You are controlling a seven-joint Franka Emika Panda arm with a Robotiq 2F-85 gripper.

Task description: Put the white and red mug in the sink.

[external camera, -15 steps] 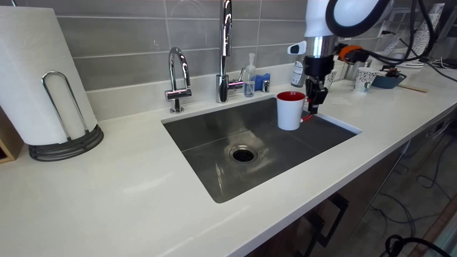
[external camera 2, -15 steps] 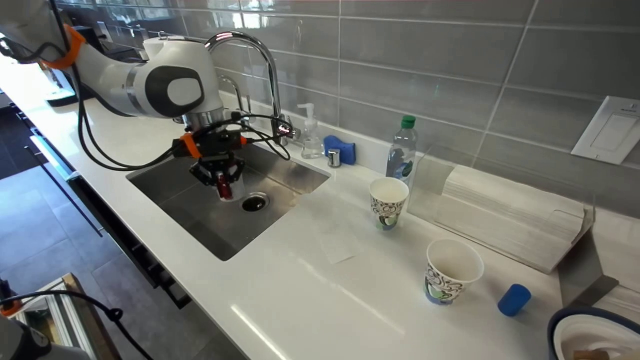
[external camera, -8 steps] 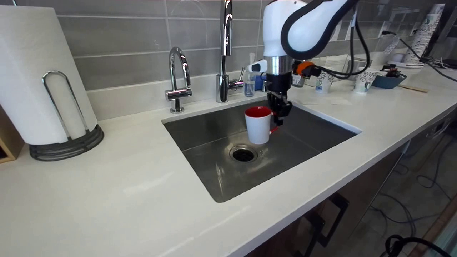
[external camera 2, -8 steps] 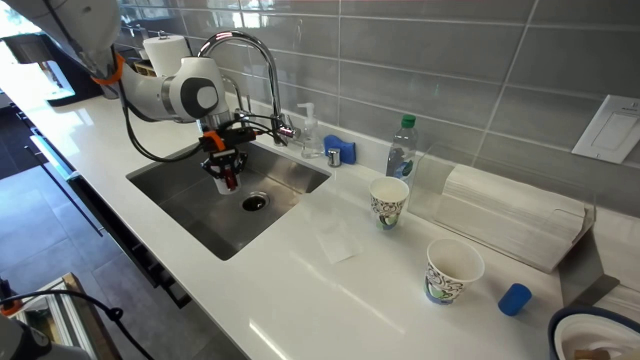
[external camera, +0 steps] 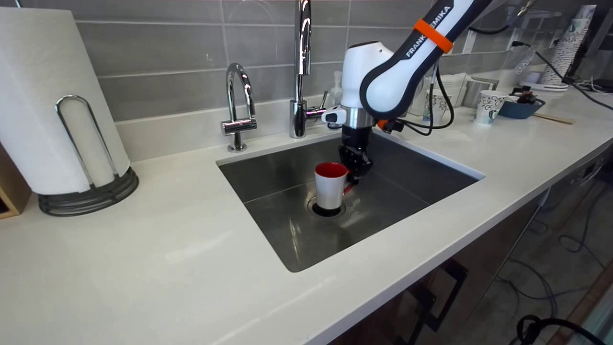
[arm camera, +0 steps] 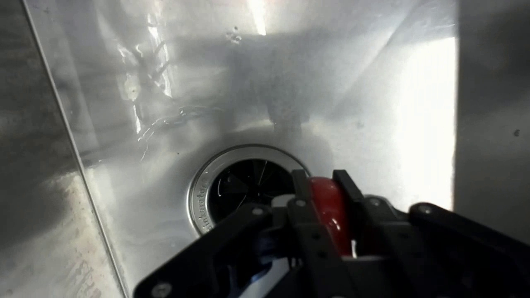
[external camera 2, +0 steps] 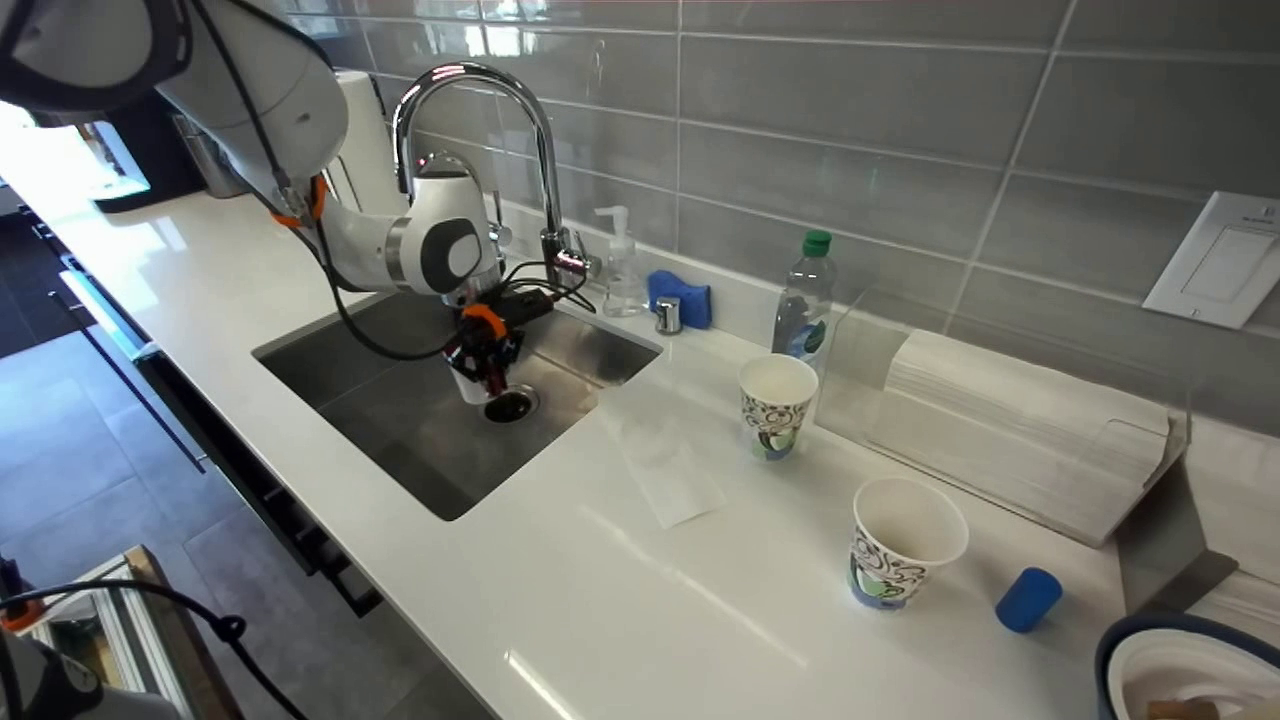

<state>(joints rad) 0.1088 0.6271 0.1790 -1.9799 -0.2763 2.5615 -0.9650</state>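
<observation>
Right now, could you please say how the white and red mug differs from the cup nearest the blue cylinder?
The white and red mug is red inside; the patterned cup is pale. Outside, the mug looks plain; the cup has swirls. The gripper holds the mug by its red handle; the cup stands on the counter. Both are lidless.

In both exterior views the counter [external camera: 143,278] is bright, the sink [external camera: 287,215] darker. In an exterior view the wall [external camera 2: 820,170] catches glints at eleven o'clock, glare burns white at ten, and a streak crosses the counter between six and seven. In an exterior view the floor [external camera: 570,268] is dim at four o'clock, and the towel roll [external camera: 52,100] leans, stretched by the lens, between nine and ten. In the wrist view the sink is overexposed at three o'clock and dim at nine; the gripper [arm camera: 321,176], at five, shows near-black and soft, a glint on the mug's handle [arm camera: 331,207].
</observation>
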